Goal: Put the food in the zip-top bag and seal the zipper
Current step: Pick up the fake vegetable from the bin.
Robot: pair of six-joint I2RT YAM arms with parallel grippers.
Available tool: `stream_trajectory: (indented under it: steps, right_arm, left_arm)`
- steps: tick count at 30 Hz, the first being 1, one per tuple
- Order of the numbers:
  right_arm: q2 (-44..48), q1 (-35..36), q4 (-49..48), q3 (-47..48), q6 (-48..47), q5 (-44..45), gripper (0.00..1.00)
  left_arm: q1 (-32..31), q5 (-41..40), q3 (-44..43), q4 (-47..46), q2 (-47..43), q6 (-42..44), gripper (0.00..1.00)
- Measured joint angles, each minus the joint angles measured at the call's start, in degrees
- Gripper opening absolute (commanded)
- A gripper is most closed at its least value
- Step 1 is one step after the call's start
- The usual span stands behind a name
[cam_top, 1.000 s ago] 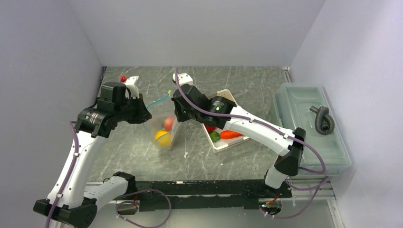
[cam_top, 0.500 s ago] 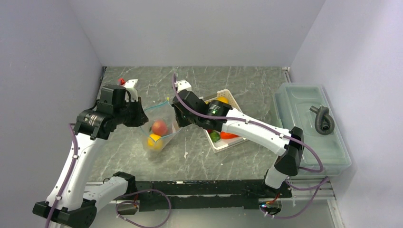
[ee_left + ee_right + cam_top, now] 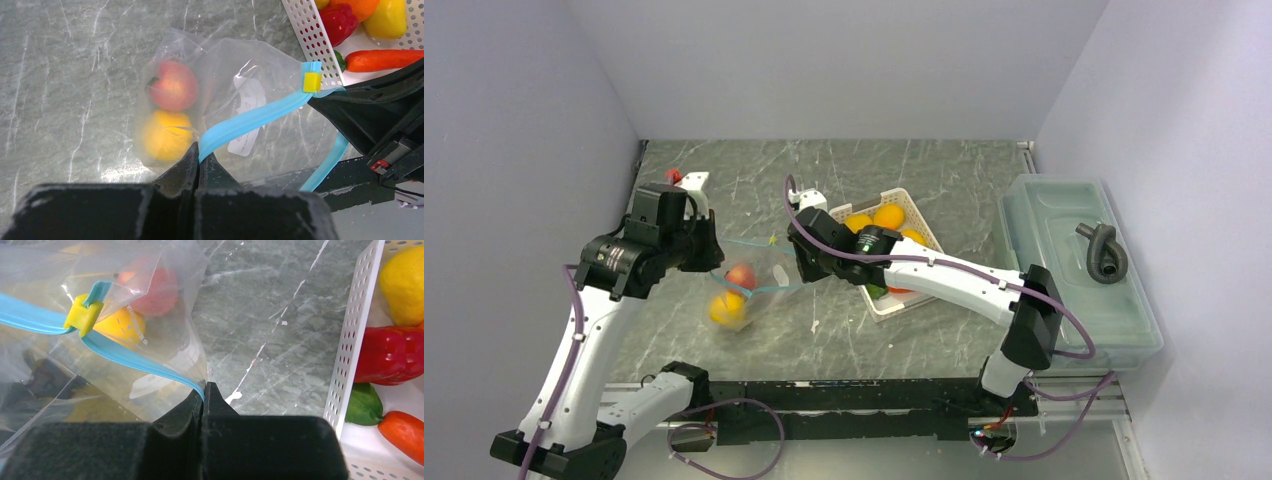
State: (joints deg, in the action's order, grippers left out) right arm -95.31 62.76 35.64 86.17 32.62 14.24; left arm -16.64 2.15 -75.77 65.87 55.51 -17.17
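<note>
The left gripper [image 3: 199, 156] is clamped tight on one end of the zipper [image 3: 250, 120]. The right gripper [image 3: 204, 391] pinches the strip's other end. A yellow slider [image 3: 312, 81] sits on the strip near the right gripper. The bag [image 3: 265, 65] stretches between them over the table [image 3: 60, 75]. It holds a red fruit [image 3: 172, 85] touching a yellow fruit [image 3: 167, 135]. Just beside it, the basket [image 3: 350, 345] holds a pepper [image 3: 395, 360], carrot [image 3: 406, 434], lemon [image 3: 406, 285] and green piece [image 3: 364, 405].
</note>
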Motion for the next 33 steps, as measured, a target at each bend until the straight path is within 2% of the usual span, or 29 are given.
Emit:
stream_trajectory:
  steps: [3, 10, 21, 27, 33]
  right_arm:
    - [0.00, -0.04, -0.90, -0.11, 0.28, -0.09, 0.05]
    - [-0.09, -0.17, -1.57, 0.28, 0.87, -0.85, 0.26]
    - [-0.04, -0.22, -2.71, 6.16, 0.33, -4.22, 0.55]
    - [3.39, -0.22, -2.54, 6.32, -0.33, -3.96, 0.64]
    - [11.06, -0.42, -2.12, 5.09, -1.22, -0.61, 0.66]
  left_arm:
    - [0.00, -0.26, 0.22, -0.07, -0.07, 0.00, 0.00]
    - [0.00, -0.79, 1.68, -0.94, -0.13, 0.02, 0.00]
    - [0.00, -1.16, 3.56, -2.45, -0.11, 0.00, 0.00]
    - [0.00, -0.94, 4.11, -3.06, -0.11, 0.00, 0.00]
    - [0.00, -0.83, 4.20, -3.39, -0.11, 0.02, 0.00]
